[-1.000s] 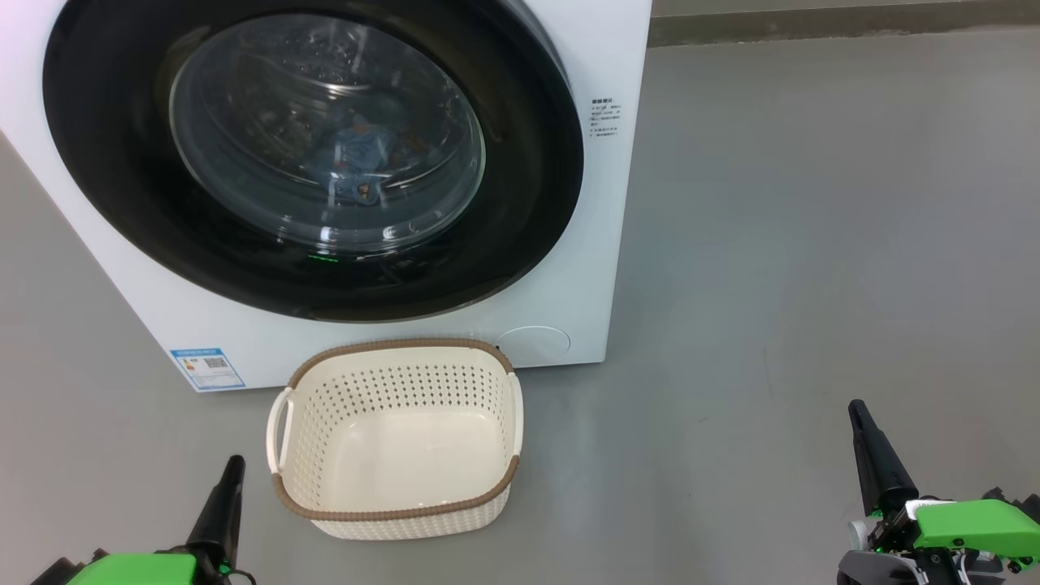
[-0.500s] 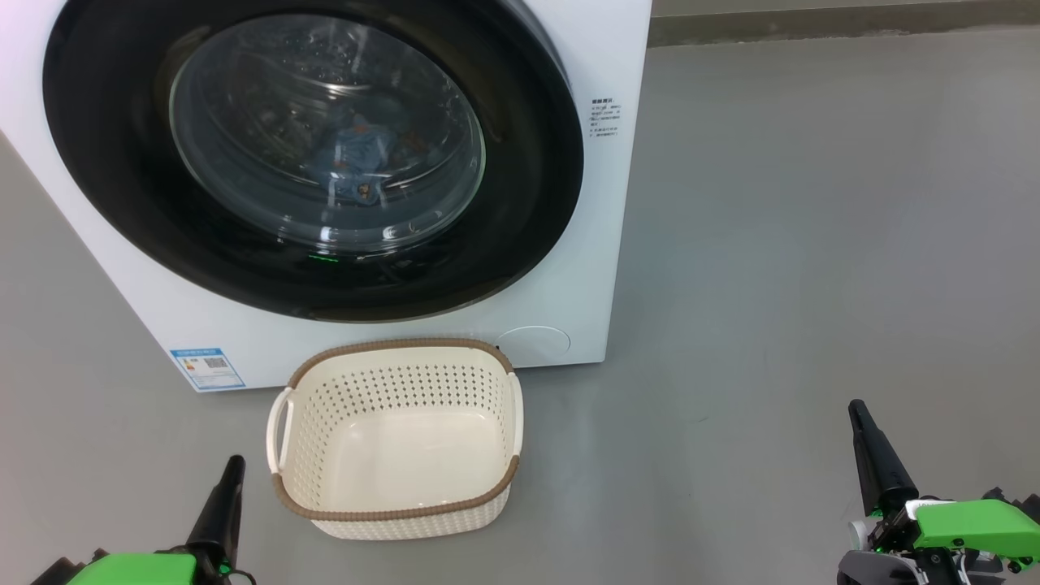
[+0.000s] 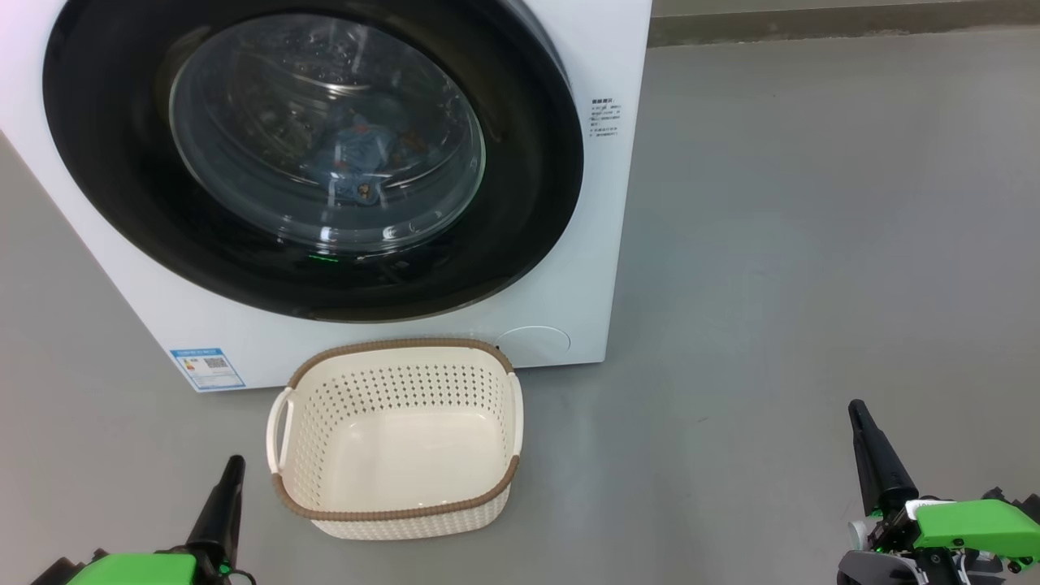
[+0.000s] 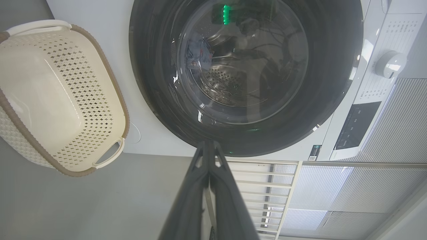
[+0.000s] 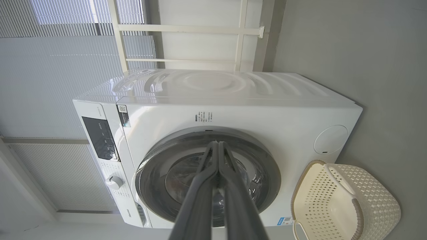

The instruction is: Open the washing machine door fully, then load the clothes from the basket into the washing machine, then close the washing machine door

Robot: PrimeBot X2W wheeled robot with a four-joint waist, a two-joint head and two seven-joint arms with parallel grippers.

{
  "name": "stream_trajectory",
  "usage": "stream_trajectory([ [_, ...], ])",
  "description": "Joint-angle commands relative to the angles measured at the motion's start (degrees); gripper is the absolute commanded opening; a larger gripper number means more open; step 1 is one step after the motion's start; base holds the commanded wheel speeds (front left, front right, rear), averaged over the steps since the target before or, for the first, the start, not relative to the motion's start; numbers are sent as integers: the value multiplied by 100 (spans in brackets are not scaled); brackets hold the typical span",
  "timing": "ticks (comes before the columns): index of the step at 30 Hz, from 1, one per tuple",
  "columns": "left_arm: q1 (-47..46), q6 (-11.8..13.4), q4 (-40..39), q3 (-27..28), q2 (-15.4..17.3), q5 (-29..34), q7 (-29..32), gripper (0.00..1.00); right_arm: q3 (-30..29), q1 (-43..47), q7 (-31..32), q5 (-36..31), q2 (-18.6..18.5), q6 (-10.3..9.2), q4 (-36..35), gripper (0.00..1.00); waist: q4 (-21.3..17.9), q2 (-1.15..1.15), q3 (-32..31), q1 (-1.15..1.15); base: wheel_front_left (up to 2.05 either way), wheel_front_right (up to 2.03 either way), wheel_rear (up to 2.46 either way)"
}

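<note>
Washing machine door (image 3: 106, 162) shut, clothes (image 3: 361, 158) visible through it. Basket (image 3: 390, 345) on floor (image 3: 772, 244) just before it. Left end effector (image 3: 236, 461) and right end effector (image 3: 853, 405) both pressed together.

a white frame of thin bars (image 5: 183, 29) stood at the back of the room, low against a pale wall panel (image 5: 196, 45). above the frame and out to one side of it hung wide pleated blinds (image 5: 50, 83), grey-white, with soft daylight glowing through them. at the frame's foot a darker band (image 3: 845, 24) ran along the base of the wall. from that band a smooth matte grey floor (image 3: 812, 244) spread forward, away from the frame, evenly lit and marked by a few faint specks.
</note>
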Motion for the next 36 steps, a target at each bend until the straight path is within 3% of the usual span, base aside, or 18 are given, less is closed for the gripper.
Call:
stream_trajectory([
  [1,-232,-17,-120,202,71,-45,16,0,129,-60,46,24,-17,10,-176,0,0,0,0,0,0,0,0],
  [36,-232,-17,-120,199,71,-47,14,0,130,-60,45,25,-17,10,-176,0,0,0,0,0,0,0,0],
])
